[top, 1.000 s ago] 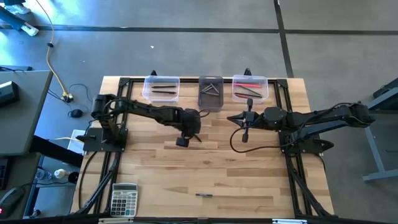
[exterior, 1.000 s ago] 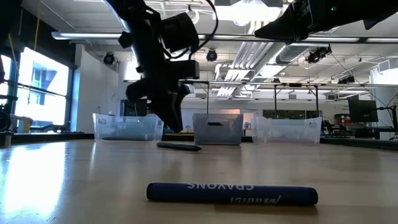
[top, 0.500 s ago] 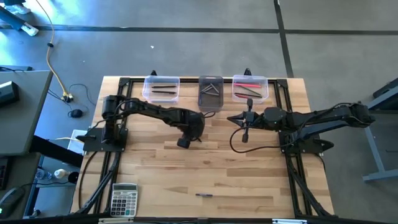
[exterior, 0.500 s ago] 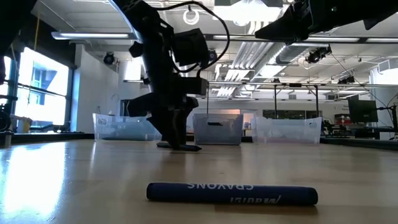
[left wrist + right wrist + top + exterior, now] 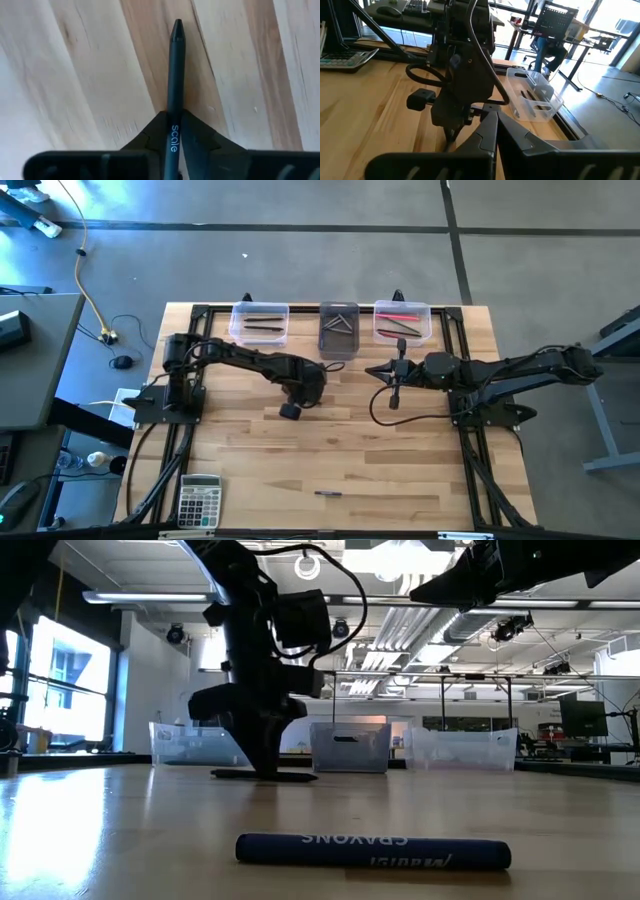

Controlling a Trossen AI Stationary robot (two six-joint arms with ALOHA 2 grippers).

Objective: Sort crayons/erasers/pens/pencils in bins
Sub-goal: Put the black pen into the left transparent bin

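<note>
My left gripper (image 5: 268,766) is down at the table's middle, shut on a black pen (image 5: 174,75) marked "scale" that lies on the wood; the pen also shows in the low view (image 5: 295,776). My right gripper (image 5: 376,370) is shut and empty, high above the table right of centre. A dark blue crayon (image 5: 372,851) lies flat near the front edge, also in the high view (image 5: 328,493). Three bins stand in a row at the far edge: clear (image 5: 260,322), dark grey (image 5: 339,328) and clear (image 5: 402,322), each with sticks lying inside. My left gripper pinches the pen's barrel (image 5: 173,117) between its two fingers (image 5: 202,137), about mid-length in the low view. The fingers come from above, pointing down, and lie across the pen. The pen lies flat on the table (image 5: 230,774).
A grey calculator (image 5: 198,500) lies at the front left corner. Black frame rails run along the table's left and right sides (image 5: 480,470). Bare wood lies between the arms and the crayon.
My left gripper has gone down from above the table onto the pen and a little toward the left edge. The pen has turned a little on the table: it shows longer in the low view, reaching farther left.
</note>
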